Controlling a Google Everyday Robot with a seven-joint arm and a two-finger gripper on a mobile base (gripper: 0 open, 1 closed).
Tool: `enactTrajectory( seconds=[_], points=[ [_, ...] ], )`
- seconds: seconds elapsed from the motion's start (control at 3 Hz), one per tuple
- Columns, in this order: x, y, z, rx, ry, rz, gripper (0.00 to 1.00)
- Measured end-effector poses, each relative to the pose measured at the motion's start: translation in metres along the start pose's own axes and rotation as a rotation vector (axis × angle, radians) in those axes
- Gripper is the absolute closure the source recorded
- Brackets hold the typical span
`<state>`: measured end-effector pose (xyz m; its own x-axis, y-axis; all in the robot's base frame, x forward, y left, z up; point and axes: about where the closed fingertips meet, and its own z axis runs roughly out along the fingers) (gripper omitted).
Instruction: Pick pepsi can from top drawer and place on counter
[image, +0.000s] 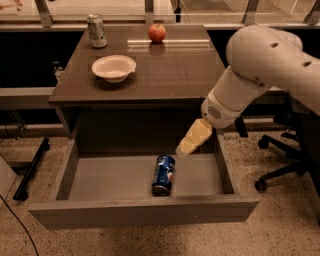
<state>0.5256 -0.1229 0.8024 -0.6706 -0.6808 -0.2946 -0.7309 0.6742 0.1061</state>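
Observation:
The pepsi can lies on its side in the open top drawer, right of the middle, one silver end toward the drawer front. My gripper, with cream-coloured fingers, hangs over the drawer just above and to the right of the can, pointing down-left at it and apart from it. The counter is the brown-grey tabletop behind and above the drawer.
On the counter stand a white bowl, a silver-green can at the back left and a red apple at the back. A black office chair is on the right. A black bar lies on the floor at left.

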Motion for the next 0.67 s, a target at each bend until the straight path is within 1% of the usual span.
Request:
enactTrajectory(
  seconds=[0.33, 0.67],
  points=[
    [-0.008, -0.002, 0.037, -0.024, 0.029, 0.065, 0.0],
    [-0.013, -0.007, 0.074, -0.023, 0.085, 0.149, 0.0]
  ],
)
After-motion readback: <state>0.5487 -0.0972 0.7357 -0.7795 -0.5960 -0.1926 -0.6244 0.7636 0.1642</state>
